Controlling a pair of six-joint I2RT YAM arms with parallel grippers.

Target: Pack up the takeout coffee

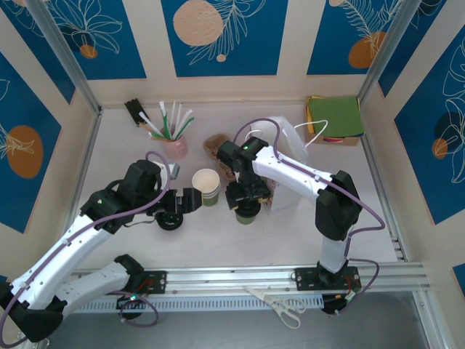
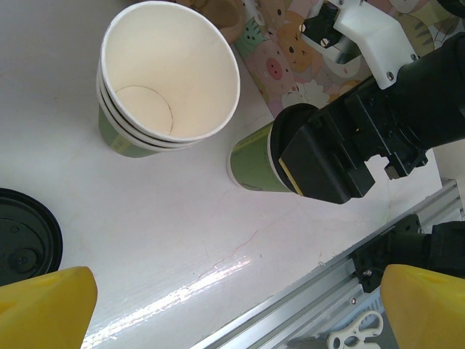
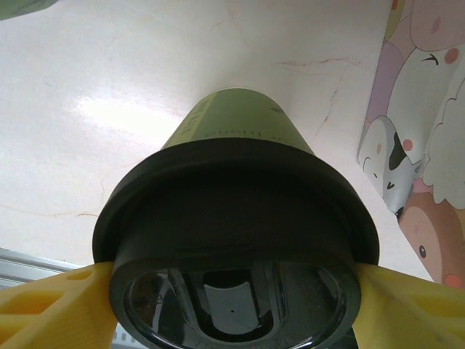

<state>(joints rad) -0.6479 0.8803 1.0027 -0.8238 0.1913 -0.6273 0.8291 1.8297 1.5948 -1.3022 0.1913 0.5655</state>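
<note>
Clamping right jaws on black lid (image 3: 232, 240) of takeout coffee (image 3: 236, 127) | standing upright on counter (image 1: 290, 233) just beside bag (image 3: 421, 145) printed with cartoon animals | holding left jaws spread wide, gripping nothing, near stack of lidless cups (image 2: 167, 73) and loose black lid (image 2: 25, 236) | showing faint, unreadable print on cup wall

Legible text: none. Cup (image 3: 240, 123): one faint line of print across the green wall, seen from the right wrist, too blurred to read. Bag (image 3: 421, 145): printed cartoon animals, with no lettering that can be made out.
</note>
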